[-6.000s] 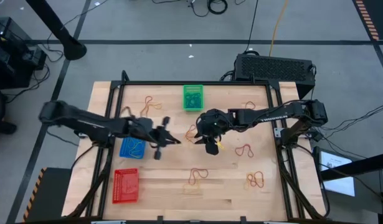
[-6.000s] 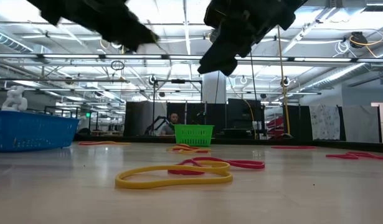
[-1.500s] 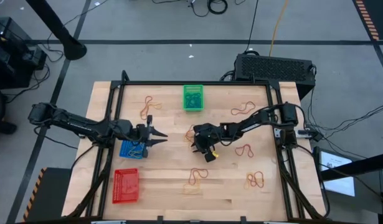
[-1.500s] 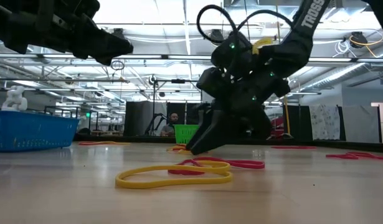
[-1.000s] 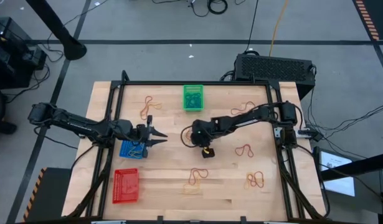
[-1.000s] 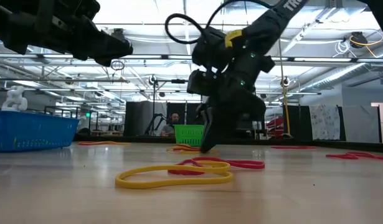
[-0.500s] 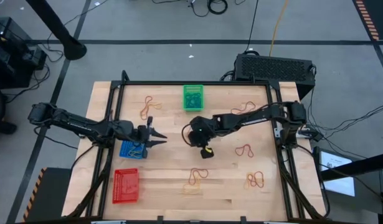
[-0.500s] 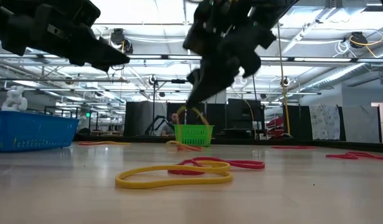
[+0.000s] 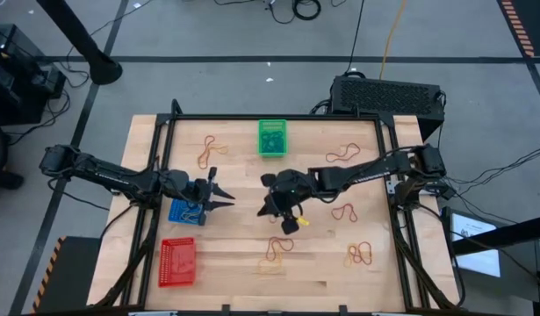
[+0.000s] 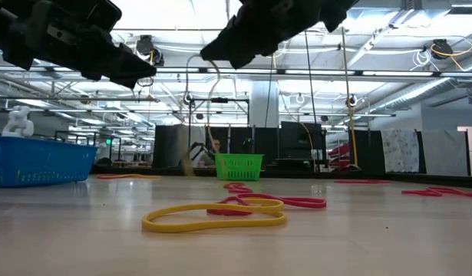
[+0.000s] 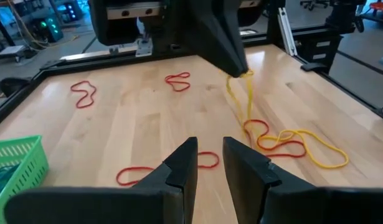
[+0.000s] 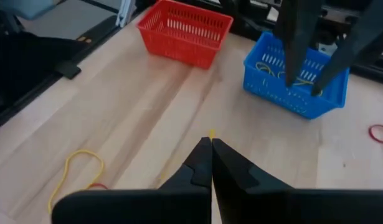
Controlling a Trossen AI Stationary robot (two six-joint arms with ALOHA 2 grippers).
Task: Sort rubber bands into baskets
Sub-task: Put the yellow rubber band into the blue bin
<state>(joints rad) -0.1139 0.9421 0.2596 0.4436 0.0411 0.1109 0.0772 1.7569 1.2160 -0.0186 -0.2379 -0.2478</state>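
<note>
My right gripper (image 9: 266, 211) hangs above the table's middle, shut on a yellow rubber band (image 11: 238, 93) that dangles below it. My left gripper (image 9: 224, 197) hovers open beside the blue basket (image 9: 183, 211), with nothing between its fingers. The blue basket holds yellow bands (image 12: 266, 66). The green basket (image 9: 271, 138) stands at the far middle and the red basket (image 9: 178, 262) at the near left. Loose red and yellow rubber bands (image 10: 220, 215) lie flat on the wood. My right gripper pinches the yellow band's top end (image 12: 211, 134) between its two fingertips. The fingers slant down toward the table's left and near side. The band hangs slack and long below them. Whether its lower end (image 11: 246, 119) still touches the table I cannot tell.
More bands lie at the far left (image 9: 208, 149), far right (image 9: 342, 151), right (image 9: 344, 211) and near side (image 9: 276, 248), (image 9: 362, 254). A red and a yellow band (image 11: 291, 142) lie just under the hanging one. A black frame (image 9: 278, 117) borders the table.
My right gripper has risen from the table's middle and tipped from pointing steeply down to a shallower slant. The yellow band has come up with it, drawn out of the small pile, and now hangs below the fingers.
</note>
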